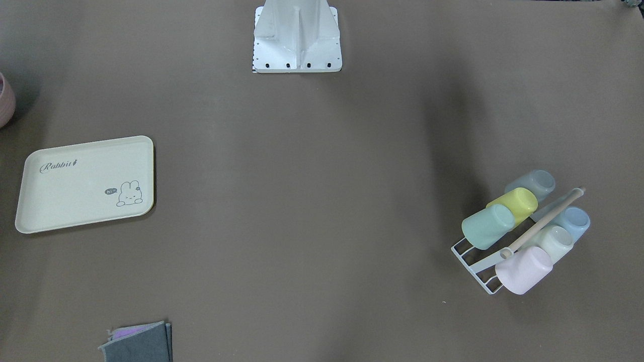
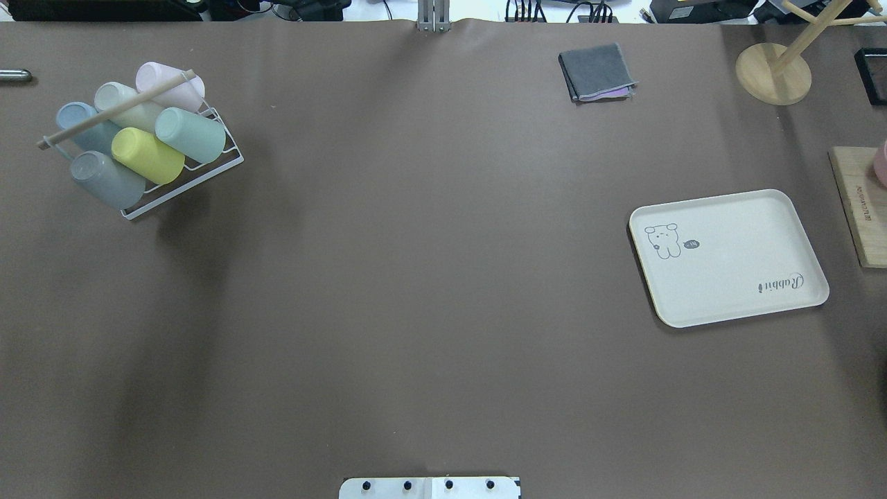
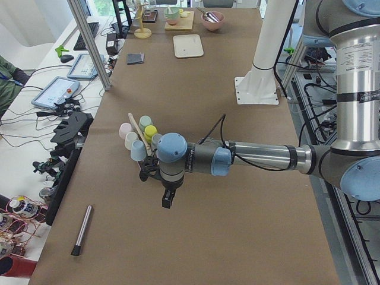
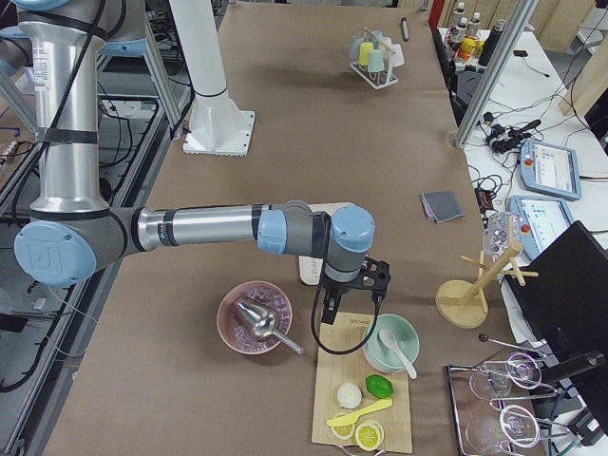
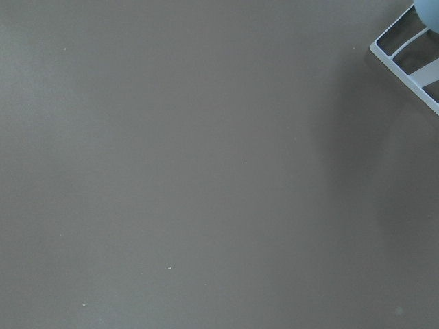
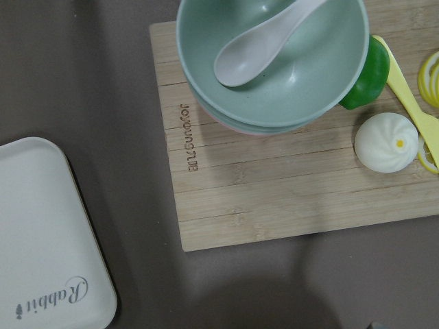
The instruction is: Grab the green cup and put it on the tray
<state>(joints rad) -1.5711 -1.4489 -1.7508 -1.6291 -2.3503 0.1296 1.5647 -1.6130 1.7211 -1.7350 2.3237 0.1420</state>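
Evidently green cup (image 1: 488, 226) was seen tilted on rack (image 1: 477, 266), nearer left pincer (image 3: 168, 199) than right pincer (image 4: 325, 312); both pincers were open.

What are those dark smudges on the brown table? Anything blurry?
Soft shadows, not stains: overhead view, one beside the white wire cup rack; front-facing view, a band beyond it; right wrist view, one below the pale wooden board. Nothing looks blurred.

Robotics lab: teach pendant (image 3: 57, 92) and cables (image 3: 35, 111) on side bench, aluminium framing (image 3: 89, 44), UR5e arm (image 3: 261, 156), white pedestal (image 3: 265, 53).
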